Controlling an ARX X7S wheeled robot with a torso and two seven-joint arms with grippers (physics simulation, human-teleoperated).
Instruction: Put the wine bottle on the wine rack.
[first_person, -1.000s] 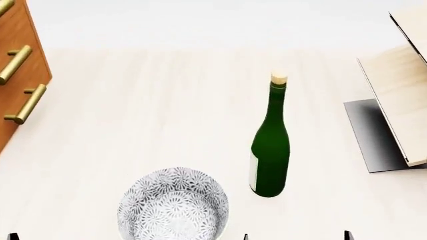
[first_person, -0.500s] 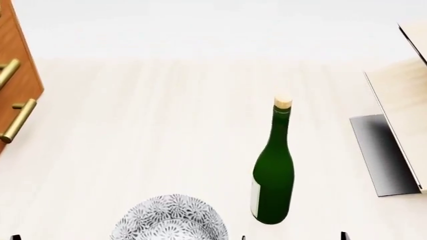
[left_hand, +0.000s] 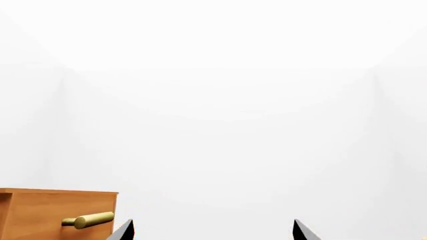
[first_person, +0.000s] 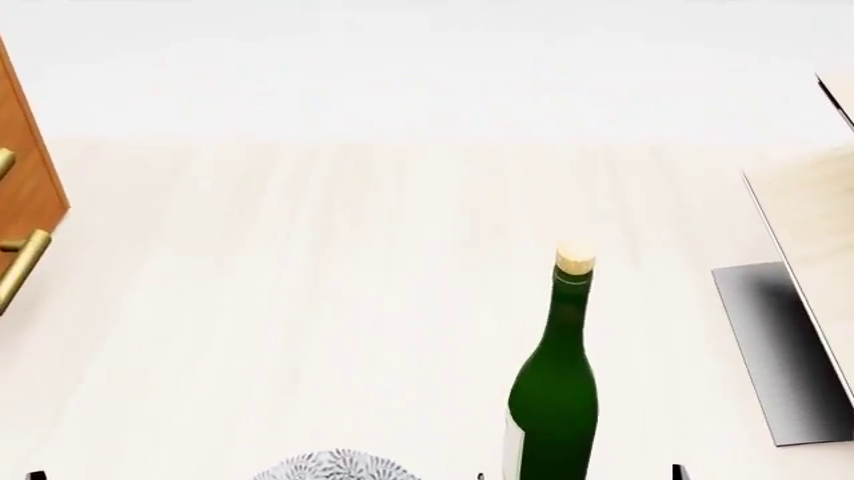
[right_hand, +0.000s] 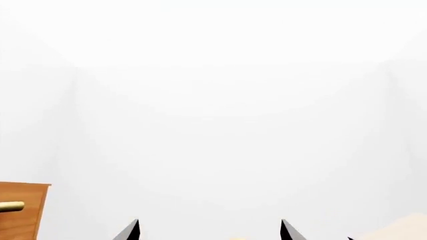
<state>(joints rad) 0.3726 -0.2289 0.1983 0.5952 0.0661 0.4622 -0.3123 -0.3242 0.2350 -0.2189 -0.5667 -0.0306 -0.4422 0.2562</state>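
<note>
The wine bottle, dark green with a pale cork, stands upright on the pale table at the lower middle of the head view; its base is cut off by the frame edge. At the right edge is the wine rack, slanted light-wood boards over a grey base. The black fingertips of my right gripper show in the head view, either side of the bottle's lower body. In the right wrist view my right gripper is open, with a pale speck low between its tips. My left gripper is open and holds nothing.
An orange-brown cabinet with brass handles stands at the left, also seen as the cabinet in the left wrist view. A patterned bowl peeks in at the bottom edge, left of the bottle. Both wrist views face a white wall.
Everything in the head view has slid downward: the bottle sits lower, the bowl is nearly out of frame, and the rack and cabinet have shifted towards the edges. The bottle itself still stands.
</note>
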